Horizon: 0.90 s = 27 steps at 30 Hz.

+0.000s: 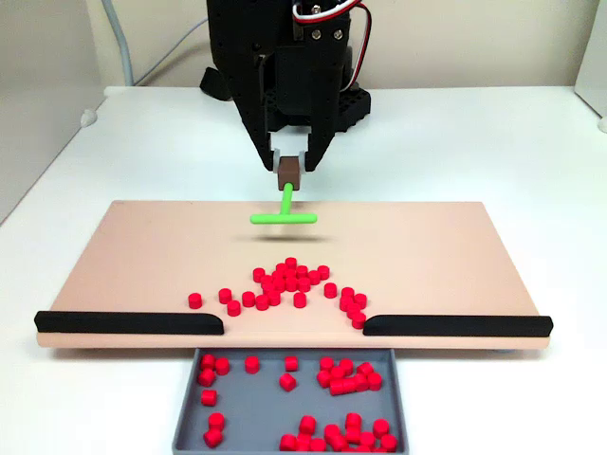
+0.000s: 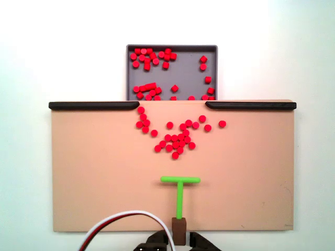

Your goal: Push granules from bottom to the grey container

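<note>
The black two-finger gripper (image 1: 288, 172) was clamped on the small brown block handle of the green T-shaped plastic pusher (image 1: 284, 213), which hung with its crossbar level, apparently just above the tan rectangular board (image 1: 142, 256). The crossbar stood well short of the loose cluster of small red cylindrical granules (image 1: 289, 284) lying near the gap between the two black edge strips (image 1: 128, 322). Beyond that gap sat the shallow grey rectangular container (image 2: 131, 68), already holding many pellets (others lay scattered wide of the cluster). To push well, the bar should probably drop flush to the board, stay square, and sweep centrally toward the gap, with later passes gathering strays from the sides.
</note>
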Each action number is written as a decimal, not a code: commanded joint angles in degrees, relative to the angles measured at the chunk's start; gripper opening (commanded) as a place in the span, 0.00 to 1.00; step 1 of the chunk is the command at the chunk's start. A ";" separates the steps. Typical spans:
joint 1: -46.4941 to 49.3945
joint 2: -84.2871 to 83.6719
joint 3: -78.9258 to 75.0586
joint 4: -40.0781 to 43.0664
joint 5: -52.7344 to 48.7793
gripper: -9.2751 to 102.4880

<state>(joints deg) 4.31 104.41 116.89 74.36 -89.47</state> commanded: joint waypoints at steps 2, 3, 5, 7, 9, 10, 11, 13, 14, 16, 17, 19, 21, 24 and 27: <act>0.18 1.05 2.20 -5.98 0.53 0.08; 0.09 0.88 2.37 -6.42 0.35 0.08; 0.09 0.09 2.46 -6.42 0.18 0.08; 0.00 -0.44 2.46 -6.42 0.26 0.08; -0.35 -0.62 2.46 -6.42 0.26 0.08; -0.53 -0.70 2.46 -6.50 0.26 0.08; -0.70 -0.79 2.72 -6.50 0.18 0.08; -0.97 -0.88 3.52 -6.50 -0.26 0.08; -1.14 -0.88 3.87 -6.50 -0.35 0.08; -1.41 -0.79 4.31 -6.50 -0.44 0.08; -1.58 -0.88 4.39 -6.68 -0.44 0.08; -1.85 -1.05 4.75 -8.00 -0.35 0.08; -1.93 -1.23 4.83 -8.61 -0.53 0.08; -1.85 -1.32 4.83 -8.61 -0.70 0.08; -1.67 -1.49 4.83 -8.61 -0.88 0.08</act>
<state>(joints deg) 2.81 102.74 121.90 66.01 -89.74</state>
